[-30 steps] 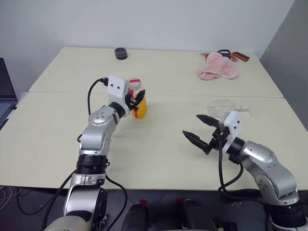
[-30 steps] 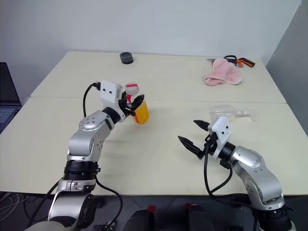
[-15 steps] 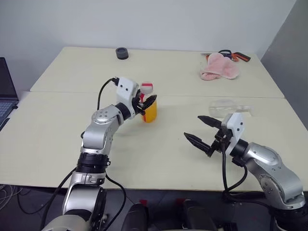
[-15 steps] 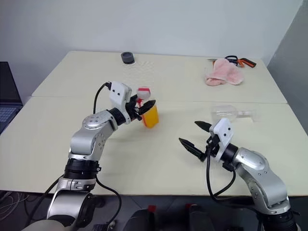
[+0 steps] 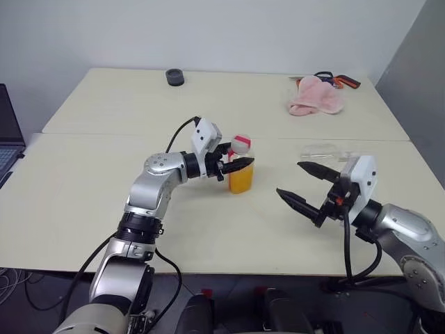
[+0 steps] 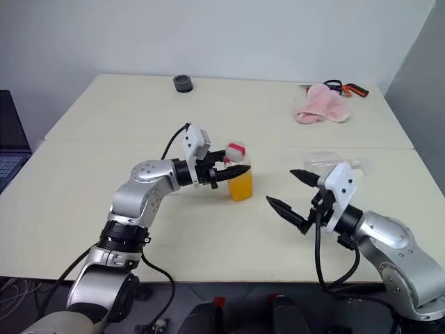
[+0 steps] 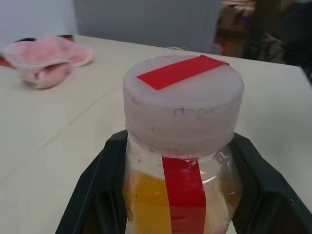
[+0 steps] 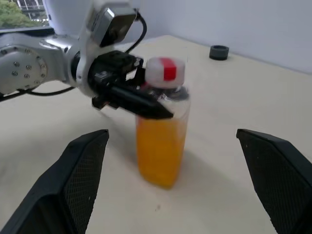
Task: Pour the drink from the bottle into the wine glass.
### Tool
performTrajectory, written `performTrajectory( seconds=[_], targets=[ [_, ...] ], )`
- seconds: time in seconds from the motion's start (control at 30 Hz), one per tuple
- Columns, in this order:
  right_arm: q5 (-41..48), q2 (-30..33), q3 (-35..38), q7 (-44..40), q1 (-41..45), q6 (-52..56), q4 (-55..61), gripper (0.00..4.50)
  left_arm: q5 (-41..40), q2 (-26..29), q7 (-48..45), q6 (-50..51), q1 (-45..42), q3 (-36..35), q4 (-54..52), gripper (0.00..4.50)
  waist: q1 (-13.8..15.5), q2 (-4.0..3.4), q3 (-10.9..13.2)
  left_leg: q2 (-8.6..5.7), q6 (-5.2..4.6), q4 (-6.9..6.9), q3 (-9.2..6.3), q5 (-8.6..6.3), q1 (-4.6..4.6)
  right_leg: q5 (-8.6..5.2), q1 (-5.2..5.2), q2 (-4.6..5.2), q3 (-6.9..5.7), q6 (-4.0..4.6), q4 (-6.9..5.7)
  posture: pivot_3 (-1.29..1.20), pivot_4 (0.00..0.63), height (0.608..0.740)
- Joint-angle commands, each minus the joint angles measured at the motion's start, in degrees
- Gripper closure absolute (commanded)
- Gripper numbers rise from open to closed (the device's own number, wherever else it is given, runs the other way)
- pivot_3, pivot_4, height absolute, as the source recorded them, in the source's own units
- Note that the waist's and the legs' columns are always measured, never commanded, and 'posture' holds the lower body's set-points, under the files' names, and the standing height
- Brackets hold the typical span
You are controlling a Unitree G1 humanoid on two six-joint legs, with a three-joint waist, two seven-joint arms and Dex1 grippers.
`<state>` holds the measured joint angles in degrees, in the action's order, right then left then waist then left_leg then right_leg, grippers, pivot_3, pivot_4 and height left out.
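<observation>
The bottle (image 5: 241, 169) stands upright near the middle of the table, with its white cap and red strip (image 7: 183, 105) on top. The orange drink (image 8: 158, 151) fills most of it. My left gripper (image 5: 235, 164) points to the right and is shut on the bottle just under the cap. Whether the base touches the table I cannot tell. My right gripper (image 5: 288, 178) is open a short way to the right of the bottle, facing it, with nothing between its fingers. The wine glass (image 5: 322, 149) appears to lie on its side just beyond the right gripper.
A pink cloth (image 5: 316, 97) and an orange-handled tool (image 5: 342, 81) lie at the far right. A small black round object (image 5: 174, 76) sits at the far edge. A laptop (image 5: 7, 129) shows at the left edge. A seam (image 5: 104, 133) crosses the tabletop.
My left arm has carried the bottle to the right, toward the table's middle, and its gripper has turned to point right. My right gripper has risen a little and stayed open.
</observation>
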<state>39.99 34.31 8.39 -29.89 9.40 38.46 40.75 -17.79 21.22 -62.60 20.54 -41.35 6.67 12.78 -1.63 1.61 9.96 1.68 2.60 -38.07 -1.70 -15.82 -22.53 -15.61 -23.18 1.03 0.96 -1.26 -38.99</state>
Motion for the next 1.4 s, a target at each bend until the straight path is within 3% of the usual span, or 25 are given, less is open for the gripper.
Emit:
performTrajectory(
  seconds=[0.03, 0.47, 0.9, 1.0, 1.2, 1.4],
  targets=[
    [3.59, -0.73, 0.76, 4.1, 4.56, 2.95, 2.79, 0.0, -1.84, 0.32, -5.64, -2.3, -3.03, 0.5, 0.57, 2.32, -0.03, 0.0, 0.0, 0.0, 0.0, 0.0, 0.0, 0.0, 0.0, 0.0, 0.0, -0.01, 0.0, 0.0, 0.0, 0.0, 0.15, 0.74],
    [0.11, -5.07, -10.66, 8.67, 16.69, 8.54, -1.94, 0.0, 1.05, -2.25, -10.79, -9.17, -6.24, 3.1, 5.72, 2.32, 0.0, 0.0, 0.0, -0.01, -0.02, -0.02, -0.02, 0.0, -0.12, 0.0, -0.08, 0.0, -0.02, 0.0, 0.02, 0.0, 0.15, 0.74],
    [-8.13, -8.73, -15.39, 9.33, 19.34, 6.3, -6.48, 0.0, 1.67, -2.47, -11.66, -9.86, -6.06, 3.02, 6.02, 2.32, -0.01, 0.0, 0.0, -0.01, -0.02, -0.03, -0.05, 0.0, -0.18, 0.0, -0.12, 0.01, -0.04, 0.01, 0.02, 0.0, 0.15, 0.74],
    [-9.85, -8.97, -15.78, 9.0, 19.42, 5.94, -7.4, 0.57, 1.78, -2.56, -11.57, -9.81, -6.03, 2.98, 5.98, 2.32, -0.01, 0.0, 0.0, -0.01, -0.02, -0.03, -0.05, 0.0, -0.18, 0.0, -0.13, 0.01, -0.04, 0.01, 0.02, 0.0, 0.15, 0.74],
    [-11.48, -9.4, -16.31, 7.88, 19.26, 5.42, -7.73, 2.63, 1.82, -2.7, -11.33, -9.72, -5.87, 2.88, 5.7, 2.32, -0.01, 0.0, 0.0, -0.01, -0.02, -0.03, -0.05, 0.0, -0.18, 0.0, -0.13, 0.01, -0.04, 0.01, 0.02, 0.0, 0.15, 0.74],
    [-12.19, -8.86, -17.2, 2.21, 19.35, 1.63, -9.09, 2.64, 1.46, -2.53, -11.71, -9.12, -5.91, 2.95, 4.89, 2.32, -0.01, -0.01, 0.0, -0.01, -0.02, -0.03, -0.05, 0.0, -0.18, 0.0, -0.13, 0.01, -0.04, 0.01, 0.02, 0.0, 0.15, 0.74]
  ],
)
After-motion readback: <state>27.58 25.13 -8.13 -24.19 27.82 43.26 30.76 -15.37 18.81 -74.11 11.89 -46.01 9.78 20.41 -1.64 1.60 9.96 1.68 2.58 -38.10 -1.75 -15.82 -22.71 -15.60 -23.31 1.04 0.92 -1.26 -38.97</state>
